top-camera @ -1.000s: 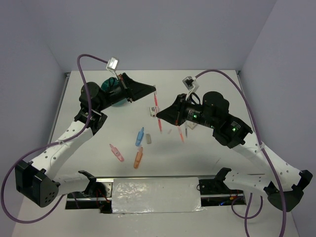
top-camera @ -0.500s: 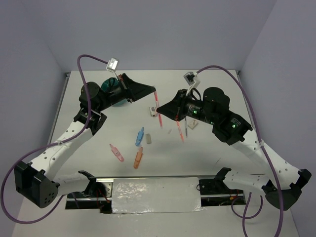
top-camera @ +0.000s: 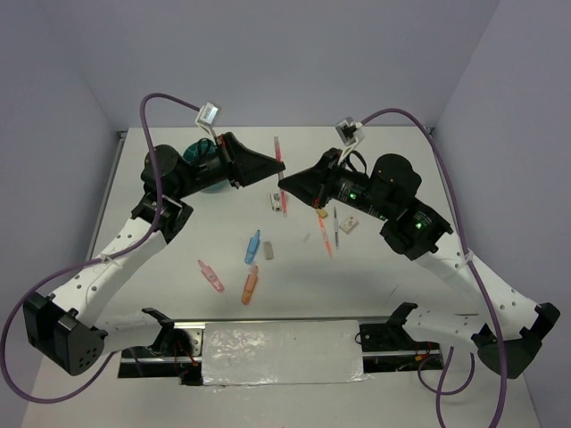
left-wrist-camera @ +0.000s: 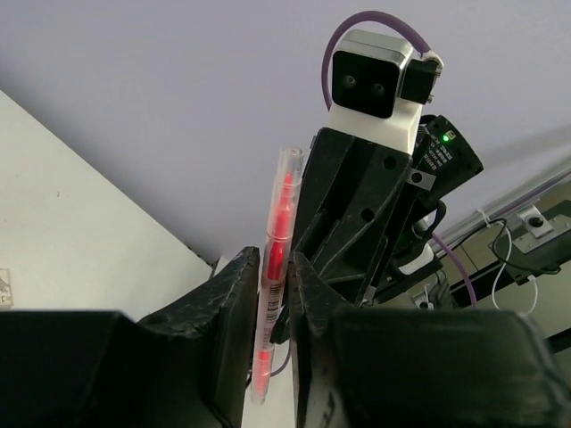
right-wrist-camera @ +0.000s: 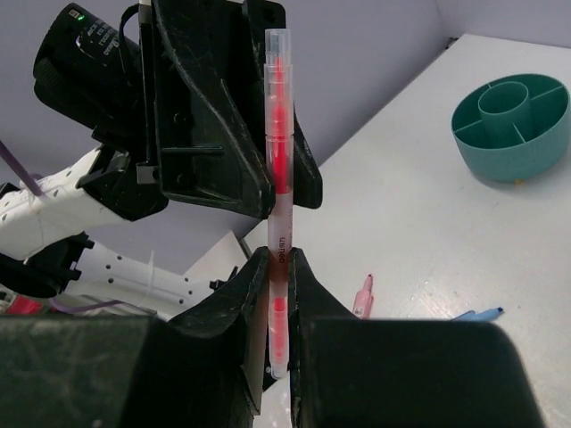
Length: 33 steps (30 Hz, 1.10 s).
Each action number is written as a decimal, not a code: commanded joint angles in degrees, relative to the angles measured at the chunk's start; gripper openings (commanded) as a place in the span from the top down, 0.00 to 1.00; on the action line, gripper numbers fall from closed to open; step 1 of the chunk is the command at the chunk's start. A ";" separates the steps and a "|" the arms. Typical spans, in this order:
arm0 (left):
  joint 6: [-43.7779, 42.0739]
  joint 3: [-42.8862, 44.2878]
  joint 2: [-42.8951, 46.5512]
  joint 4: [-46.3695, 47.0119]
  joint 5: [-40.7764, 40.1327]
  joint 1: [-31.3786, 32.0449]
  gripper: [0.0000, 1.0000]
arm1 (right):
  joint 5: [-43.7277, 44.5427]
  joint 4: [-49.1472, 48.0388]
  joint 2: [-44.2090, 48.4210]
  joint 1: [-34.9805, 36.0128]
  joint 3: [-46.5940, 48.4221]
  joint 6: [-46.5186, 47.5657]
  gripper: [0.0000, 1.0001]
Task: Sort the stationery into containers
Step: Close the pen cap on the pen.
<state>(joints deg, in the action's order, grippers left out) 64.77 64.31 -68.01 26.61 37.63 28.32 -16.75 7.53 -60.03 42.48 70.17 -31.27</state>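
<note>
Our right gripper [right-wrist-camera: 278,267] pinches the red pen [right-wrist-camera: 279,160] upright in mid-air. The left gripper [left-wrist-camera: 275,267] stands around the same pen, and we cannot tell whether it presses. If both tug, the pen may twist loose and drop among the markers [top-camera: 250,283]. The teal organiser [right-wrist-camera: 508,160] sits far left, partly hidden by the left arm, and bare tabletop [top-camera: 393,267] lies to the right.

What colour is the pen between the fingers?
The pen is clear with red inside; right wrist view.
</note>
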 commanded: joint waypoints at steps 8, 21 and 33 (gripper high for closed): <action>-2.02 2.48 -0.37 3.97 3.77 0.16 1.00 | -1.08 -4.19 -0.44 -0.29 1.55 1.03 1.00; -7.82 9.43 -0.28 2.31 7.20 0.69 1.00 | -11.99 -10.34 -5.27 -0.29 2.16 1.03 0.82; -17.67 19.87 -3.00 -17.65 -2.03 -1.68 0.02 | -11.64 -9.20 -3.34 -0.38 0.06 2.88 1.00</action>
<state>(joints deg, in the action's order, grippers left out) 49.54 78.83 -69.52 11.66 38.79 28.32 -28.10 -0.30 -64.73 42.33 70.70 -29.91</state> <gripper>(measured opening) 0.951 0.196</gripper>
